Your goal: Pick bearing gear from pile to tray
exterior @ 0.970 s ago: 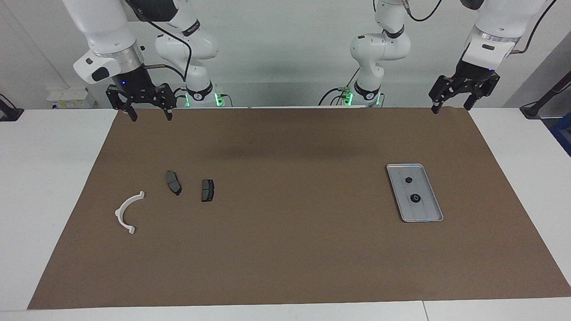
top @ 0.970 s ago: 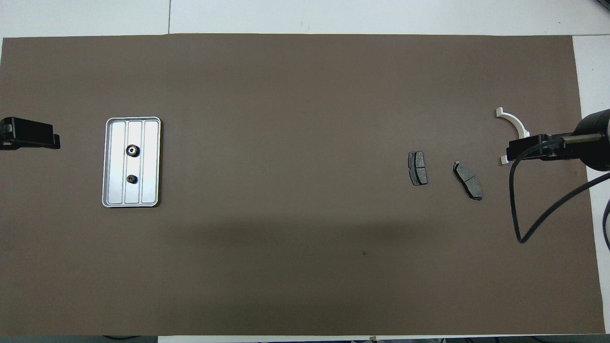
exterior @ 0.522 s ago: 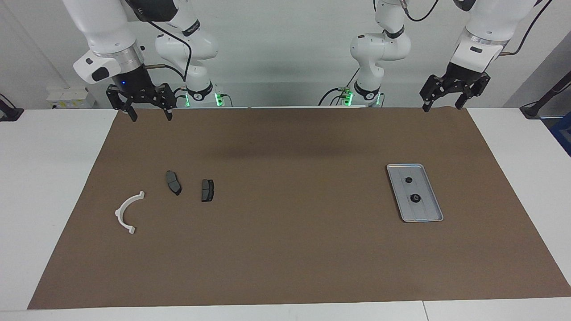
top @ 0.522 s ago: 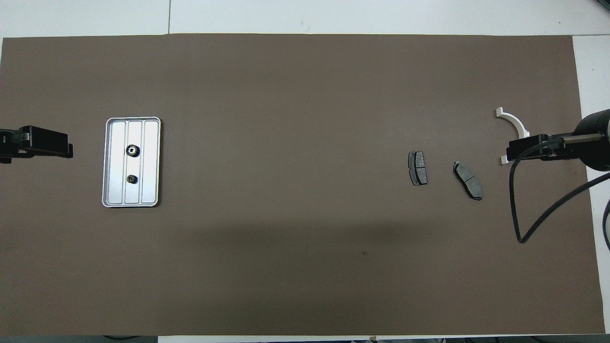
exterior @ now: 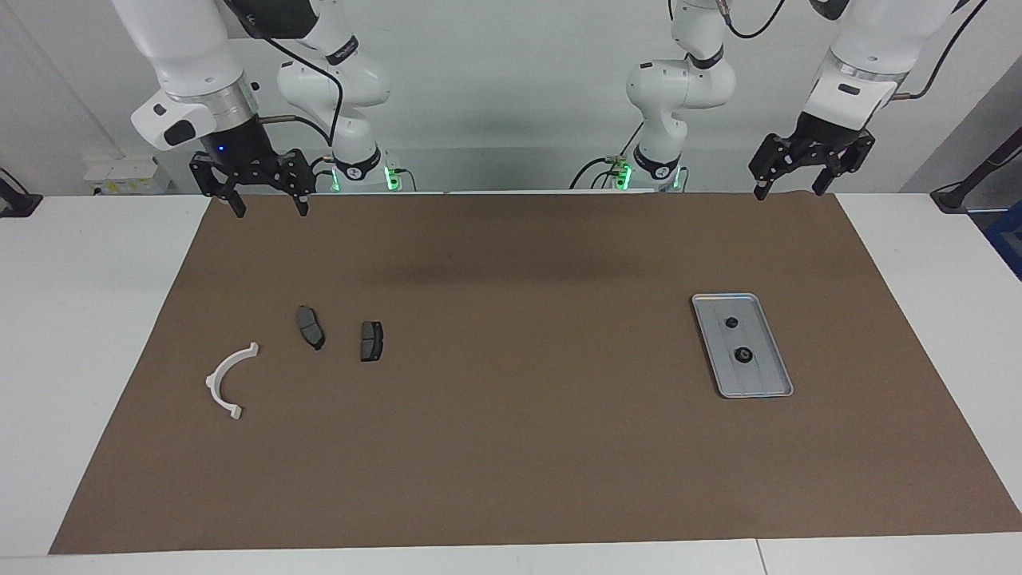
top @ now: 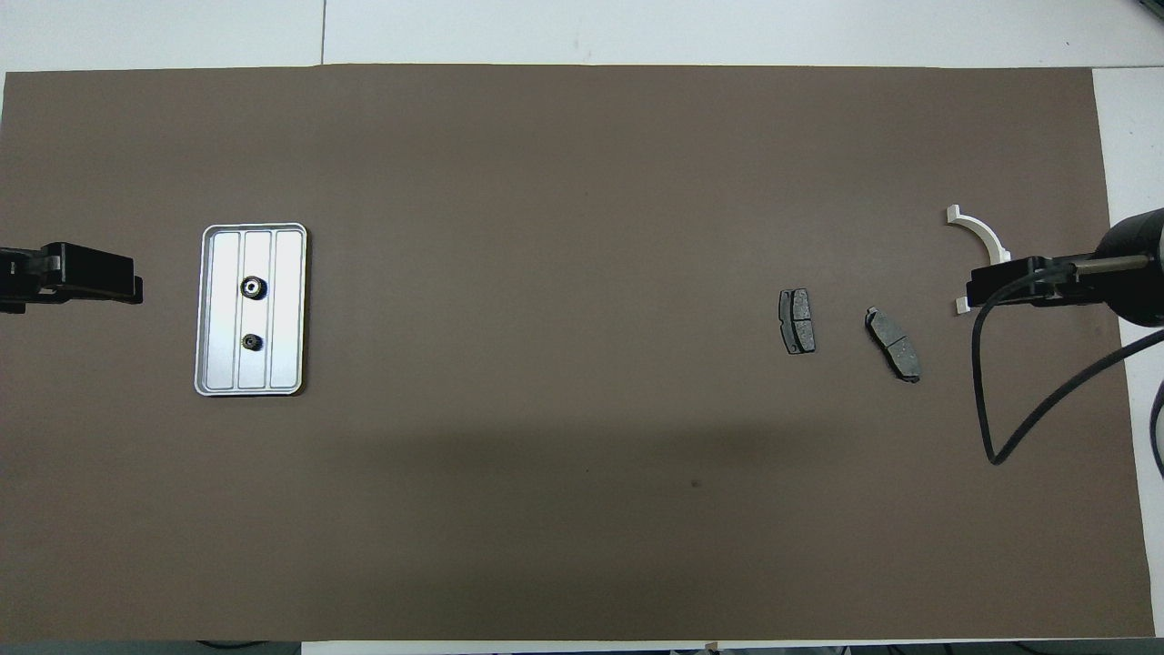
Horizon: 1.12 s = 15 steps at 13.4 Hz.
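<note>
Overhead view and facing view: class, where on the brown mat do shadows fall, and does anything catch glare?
Overhead view: a broad soft shadow darkens the brown paper mat on the stretch nearest the robots; the shallow silver-grey ridged metal tray shines bright, its two small black round gears still readable. Facing view: a soft dark band lies on the mat near the robots, and the tray looks duller, without glare.

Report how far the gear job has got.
Done: two small black gears lie in the tray. In hand: nothing; the left gripper and right gripper both hang open and empty over the mat's left and right ends. Left: no gear shows among the remaining parts, only two brake pads and a white bracket, so the job looks finished.
</note>
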Tool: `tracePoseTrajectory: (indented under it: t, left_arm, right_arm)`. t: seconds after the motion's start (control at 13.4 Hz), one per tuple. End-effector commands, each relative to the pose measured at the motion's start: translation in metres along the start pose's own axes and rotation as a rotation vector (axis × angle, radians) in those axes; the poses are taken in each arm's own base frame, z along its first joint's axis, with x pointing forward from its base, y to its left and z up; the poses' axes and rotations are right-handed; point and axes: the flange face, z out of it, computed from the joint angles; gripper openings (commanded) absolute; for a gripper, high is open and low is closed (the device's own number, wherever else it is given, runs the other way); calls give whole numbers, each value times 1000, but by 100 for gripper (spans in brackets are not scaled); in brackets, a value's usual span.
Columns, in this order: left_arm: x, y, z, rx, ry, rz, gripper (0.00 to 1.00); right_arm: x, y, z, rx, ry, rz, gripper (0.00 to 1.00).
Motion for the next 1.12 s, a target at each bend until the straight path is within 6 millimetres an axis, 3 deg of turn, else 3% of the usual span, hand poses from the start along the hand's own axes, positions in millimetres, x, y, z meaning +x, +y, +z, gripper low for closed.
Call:
tracePoseTrajectory:
  t: [0.0,0.52,1.04]
  left_arm:
    - [-5,-11,-2,-3,9,6,100]
    - [-6,-24,2,-3,6,54,100]
    - [-4,-21,2,-2,19,72,100]
  right_arm:
    - [-6,3,-1,-12,-11,-20,100]
    - [-6,1,0,-9,-13,-21,100]
    - [-6,1,0,-9,-13,-23,100]
